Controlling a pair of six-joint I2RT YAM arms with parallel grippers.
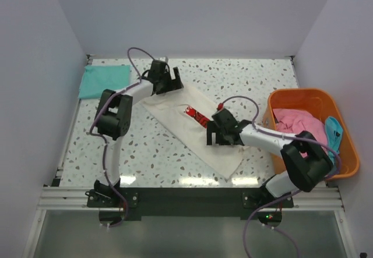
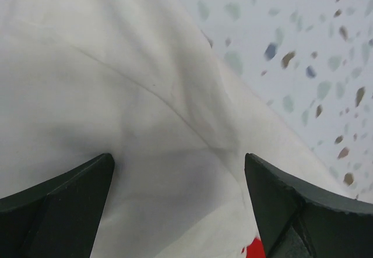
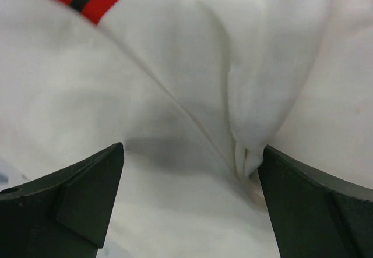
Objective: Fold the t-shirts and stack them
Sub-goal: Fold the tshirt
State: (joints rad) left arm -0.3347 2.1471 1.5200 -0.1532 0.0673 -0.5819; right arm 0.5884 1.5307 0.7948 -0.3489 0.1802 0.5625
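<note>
On the bench, mid-field, saw the cream t-shirt lying flat as a long band. Ran diagonally, from far-left end to near-right end. Looked narrowed lengthwise, going by the band shape; couldn't confirm. Carried the red print about mid-length. Showed soft creases, plus one raised pleat in the right wrist view.

Found the left fingers over the far-left end and the right fingers over the middle, just beside the print on its near-right side. Both spread wide, straddling cloth, clamped on nothing. Couldn't tell whether the tips touched the fabric.

Key geometry: sat at two stations along the shirt's long axis, left at the far end, right near centre. Left the near-right end free, lying further near-right of the right fingers, closest to the right arm. Judged the coming move a crosswise fold, needing both pinches square to that diagonal axis or risking a skewed fold. Expected thin, limp cloth, likely to sag and drag once lifted.

Elsewhere: spotted the teal t-shirt folded flat at the far-left corner, well apart from the cream one. Spotted the pink t-shirt and the blue t-shirt bunched in the orange basket at the right edge, not yet folded.
</note>
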